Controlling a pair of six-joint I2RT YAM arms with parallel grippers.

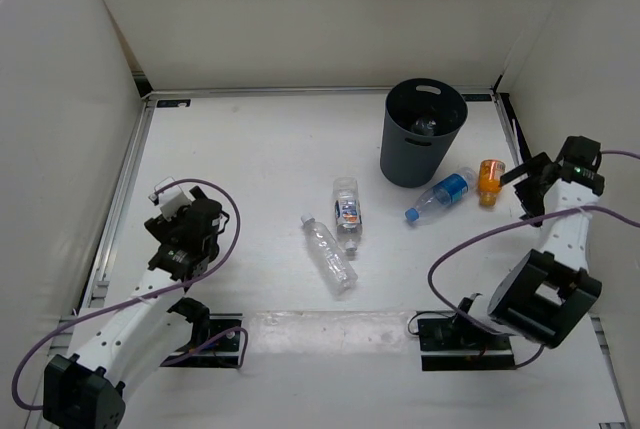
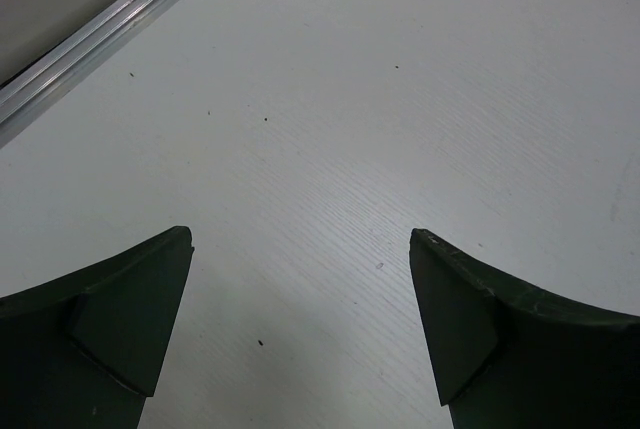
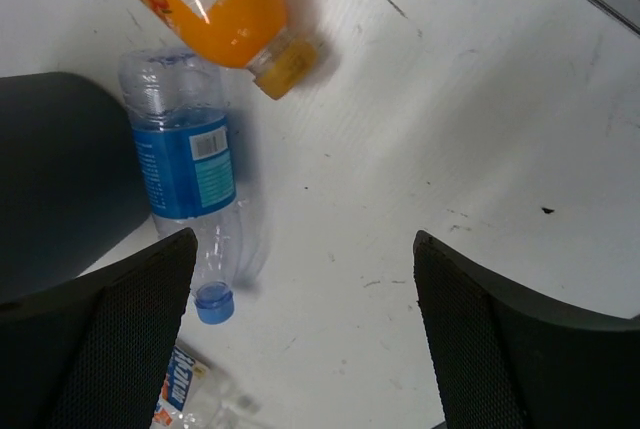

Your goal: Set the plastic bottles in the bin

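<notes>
Right wrist: blue-capped bottle (image 3: 185, 174) beside claw (image 3: 304, 237)

White panels (image 1: 300, 9) box in a white table (image 1: 260, 149) edged with aluminium rail (image 1: 122, 189), where a left arm (image 1: 125, 321) and right arm (image 1: 568, 231) trailing purple cables (image 1: 480, 239) stand bolted, marking a robotics lab test cell.

bin (image 1: 420, 157) at back, bottles (image 1: 347, 211) lying before it
</notes>
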